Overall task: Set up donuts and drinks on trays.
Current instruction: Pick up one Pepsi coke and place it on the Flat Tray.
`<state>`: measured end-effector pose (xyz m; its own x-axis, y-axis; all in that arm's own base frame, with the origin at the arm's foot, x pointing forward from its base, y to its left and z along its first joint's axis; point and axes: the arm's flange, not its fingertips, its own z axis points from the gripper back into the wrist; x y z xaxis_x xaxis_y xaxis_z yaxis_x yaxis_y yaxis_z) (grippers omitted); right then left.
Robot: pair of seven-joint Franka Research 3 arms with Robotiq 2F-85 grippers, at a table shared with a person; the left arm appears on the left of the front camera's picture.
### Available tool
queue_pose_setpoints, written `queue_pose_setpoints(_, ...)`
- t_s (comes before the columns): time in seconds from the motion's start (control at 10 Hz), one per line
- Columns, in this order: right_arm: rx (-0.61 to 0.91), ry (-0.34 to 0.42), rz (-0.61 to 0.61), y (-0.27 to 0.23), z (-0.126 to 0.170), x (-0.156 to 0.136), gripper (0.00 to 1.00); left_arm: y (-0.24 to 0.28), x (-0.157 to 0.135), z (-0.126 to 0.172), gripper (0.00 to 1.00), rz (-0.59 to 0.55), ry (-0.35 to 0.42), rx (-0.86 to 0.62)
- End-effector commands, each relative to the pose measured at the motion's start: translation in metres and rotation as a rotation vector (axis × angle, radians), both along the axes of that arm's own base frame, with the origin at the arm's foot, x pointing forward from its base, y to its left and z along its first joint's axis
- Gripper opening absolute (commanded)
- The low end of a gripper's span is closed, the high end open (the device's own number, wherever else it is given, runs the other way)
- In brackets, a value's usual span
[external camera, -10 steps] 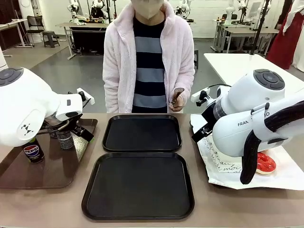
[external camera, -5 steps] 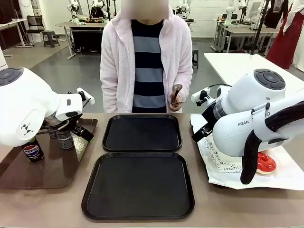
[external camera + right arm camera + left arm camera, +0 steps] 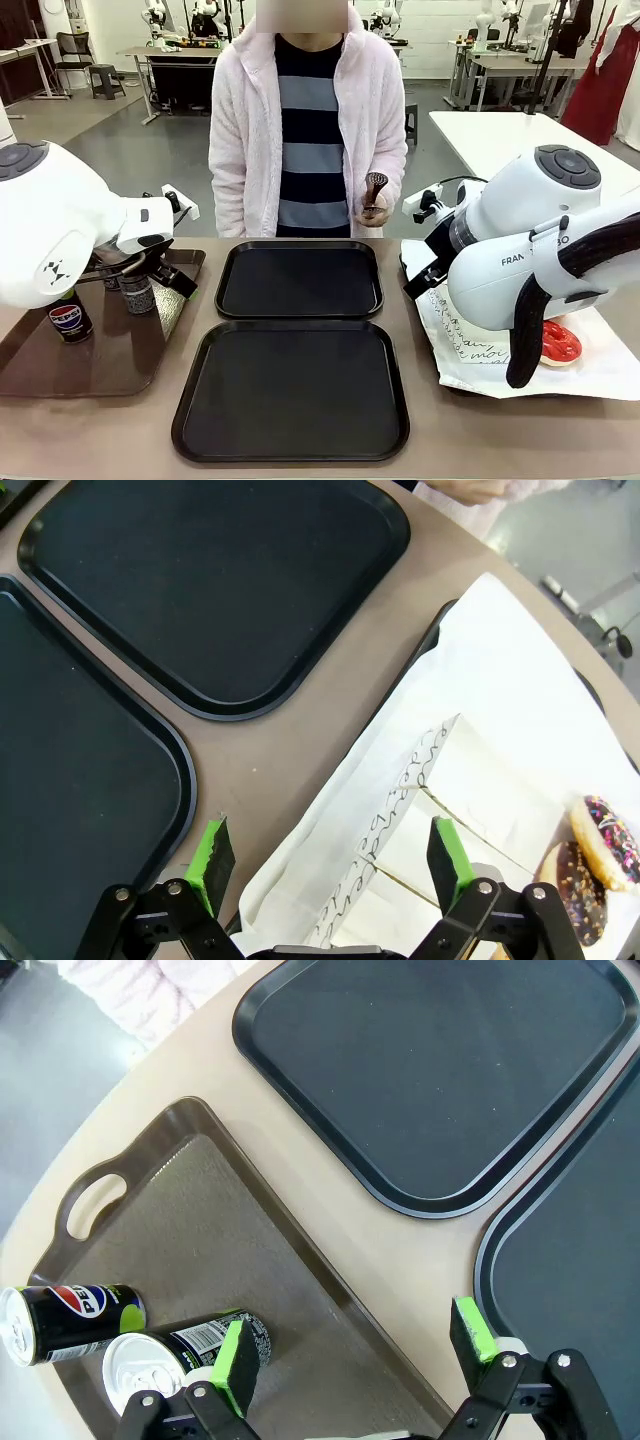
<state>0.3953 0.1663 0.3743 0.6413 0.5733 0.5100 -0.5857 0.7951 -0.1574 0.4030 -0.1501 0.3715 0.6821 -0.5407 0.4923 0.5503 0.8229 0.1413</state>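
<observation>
Green pads [image 3: 237,1360] stand wide apart on my left gripper [image 3: 350,1325], with nothing pinched between them. One can [image 3: 190,1342] stands just beside a pad, mostly outside the gap; I can't tell if they touch. The Pepsi can [image 3: 75,1312] is right next to it, and both are on the brown tray [image 3: 200,1210]. Out past my other pad lie the two black trays [image 3: 440,1070], side by side.

My right gripper [image 3: 330,852] is spread wide too, gripping nothing, over the edge of the white paper [image 3: 500,680]. Folded holders [image 3: 450,800] lie under it, toward one finger. Two donuts [image 3: 592,865] sit beyond that finger, well clear of the gap. The red donut [image 3: 558,342] is on the same paper, behind my arm.
</observation>
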Motion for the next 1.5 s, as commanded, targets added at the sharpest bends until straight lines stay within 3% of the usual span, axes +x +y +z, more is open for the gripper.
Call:
queue_pose_setpoints(0.0, -0.079, -0.036, 0.046, 0.011, 0.028, -0.036, 1.0, 0.0, -0.033, 0.029, 1.0, -0.002, -0.004, 0.049)
queue_pose_setpoints(0.1, -0.135, -0.007, 0.077, 0.011, 0.046, -0.077, 1.0, 0.009, -0.077, 0.048, 1.0, -0.039, 0.047, 0.031)
queue_pose_setpoints(0.2, -0.181, 0.025, 0.073, 0.001, 0.059, -0.109, 1.0, 0.022, -0.101, 0.066, 1.0, -0.044, 0.093, 0.048)
queue_pose_setpoints(0.4, -0.33, 0.101, 0.064, -0.025, 0.047, -0.161, 1.0, 0.049, -0.139, 0.053, 1.0, -0.013, 0.204, 0.06)
queue_pose_setpoints(0.5, -0.345, 0.113, 0.078, -0.038, 0.041, -0.19, 1.0, 0.062, -0.157, 0.051, 1.0, -0.027, 0.227, 0.044)
queue_pose_setpoints(0.6, -0.334, 0.11, 0.094, -0.054, 0.035, -0.218, 1.0, 0.063, -0.189, 0.043, 1.0, -0.027, 0.193, 0.005)
queue_pose_setpoints(0.7, -0.351, 0.059, 0.027, -0.065, 0.023, -0.21, 1.0, 0.017, -0.076, 0.099, 1.0, -0.014, 0.207, 0.079)
queue_pose_setpoints(0.8, -0.344, 0.13, 0.062, 0.011, 0.11, -0.118, 1.0, 0.017, -0.076, 0.099, 1.0, -0.014, 0.207, 0.079)
queue_pose_setpoints(1.0, -0.35, 0.116, 0.051, 0.005, 0.126, -0.135, 1.0, 0.023, -0.091, 0.114, 1.0, -0.013, 0.222, 0.062)
queue_pose_setpoints(1.1, 0.239, 0.241, 0.027, -0.03, 0.119, -0.1, 1.0, 0.045, -0.048, 0.105, 1.0, -0.082, 0.531, -0.456)
queue_pose_setpoints(1.2, 0.496, 0.318, 0.053, -0.063, 0.113, -0.089, 1.0, 0.073, -0.032, 0.104, 1.0, -0.077, 0.62, -0.782)
queue_pose_setpoints(1.4, 0.878, 0.352, -0.024, -0.145, 0.126, -0.089, 1.0, 0.132, -0.024, 0.115, 1.0, -0.07, 0.63, -1.11)
